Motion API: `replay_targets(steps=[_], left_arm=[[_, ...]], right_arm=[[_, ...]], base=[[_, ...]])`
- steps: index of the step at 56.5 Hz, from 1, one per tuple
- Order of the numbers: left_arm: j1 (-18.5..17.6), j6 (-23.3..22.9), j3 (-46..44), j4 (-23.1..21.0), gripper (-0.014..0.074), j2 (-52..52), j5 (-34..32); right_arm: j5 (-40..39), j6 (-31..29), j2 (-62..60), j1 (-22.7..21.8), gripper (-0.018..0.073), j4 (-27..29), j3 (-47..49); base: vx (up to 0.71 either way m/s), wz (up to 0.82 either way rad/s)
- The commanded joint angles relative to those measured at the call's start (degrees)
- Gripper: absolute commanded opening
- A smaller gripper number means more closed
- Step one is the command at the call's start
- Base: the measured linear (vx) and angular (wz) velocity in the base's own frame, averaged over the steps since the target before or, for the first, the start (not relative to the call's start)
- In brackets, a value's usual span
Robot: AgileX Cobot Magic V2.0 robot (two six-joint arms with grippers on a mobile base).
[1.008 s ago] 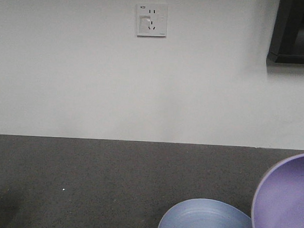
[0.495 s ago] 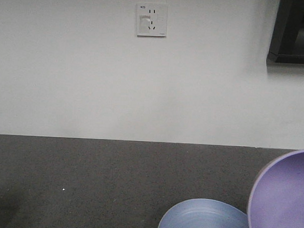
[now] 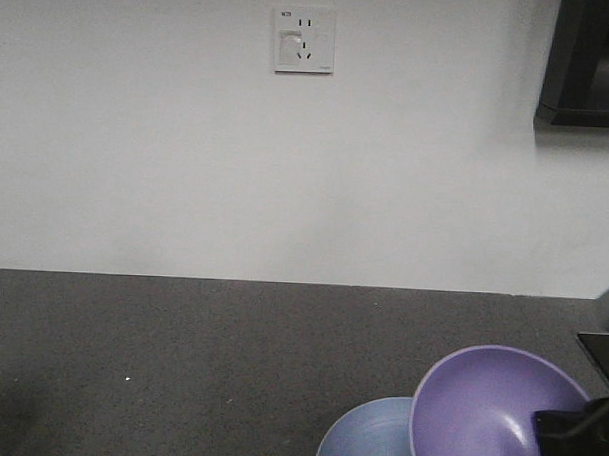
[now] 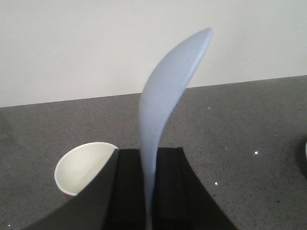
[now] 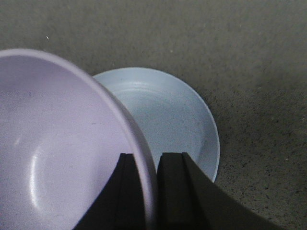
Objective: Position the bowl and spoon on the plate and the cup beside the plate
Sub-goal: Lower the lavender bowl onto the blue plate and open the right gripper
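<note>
Here, the right tool (image 5: 147,163) was pinched tight on the rim of the purple bowl (image 5: 57,158). One finger was inside the bowl and one was outside. The bowl was tipped, and it covered part of the blue plate (image 5: 168,115). It could not be told if the bowl touched the plate. The plate lay flat on the dark, speckled surface (image 5: 249,43). The left tool (image 4: 149,155) was closed on the low end of the pale blue spoon (image 4: 168,91). The spoon stood up tall and bent to one side at the top. The paper cup (image 4: 84,165) stood upright on the surface near that tool, with its cream inside showing. A white wall (image 3: 287,167) was behind.
</note>
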State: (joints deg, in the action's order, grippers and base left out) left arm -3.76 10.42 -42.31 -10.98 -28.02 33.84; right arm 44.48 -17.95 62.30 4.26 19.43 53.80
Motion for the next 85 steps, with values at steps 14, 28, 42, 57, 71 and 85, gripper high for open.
replay_targets(steps=[14, 28, 42, 57, 71, 85], left_arm=[[0.0, -0.6, -1.4, -1.0, 0.0, -0.3, -4.0], [0.0, -0.6, -1.4, -1.0, 0.0, -0.3, -4.0], [0.0, -0.6, -1.4, -1.0, 0.0, -0.3, -4.0], [0.0, -0.6, -1.4, -1.0, 0.0, -0.3, -3.9], [0.0, -0.6, -1.4, -1.0, 0.0, -0.3, -3.2], [0.0, -0.4, -1.4, -0.6, 0.0, -0.3, -1.5]], right_arm=[[-3.4, -0.5, 19.6, 0.0, -0.0009, 4.6, 8.6], [-6.0, -4.3, 25.7, 0.0, -0.0009, 11.2, 9.7], [-5.5, -8.7, 28.3, 0.0, 0.0028, 14.2, 9.7], [-4.5, -8.6, 28.3, 0.0, 0.0233, 16.3, 9.7], [-4.8, -9.1, 28.3, 0.0, 0.0484, 16.9, 9.7], [-5.5, -11.8, 26.7, -0.1, 0.0554, 13.4, 12.4]], base=[[0.0, 0.0], [0.0, 0.0], [0.0, 0.0], [0.0, 0.0], [0.0, 0.0], [0.0, 0.0]])
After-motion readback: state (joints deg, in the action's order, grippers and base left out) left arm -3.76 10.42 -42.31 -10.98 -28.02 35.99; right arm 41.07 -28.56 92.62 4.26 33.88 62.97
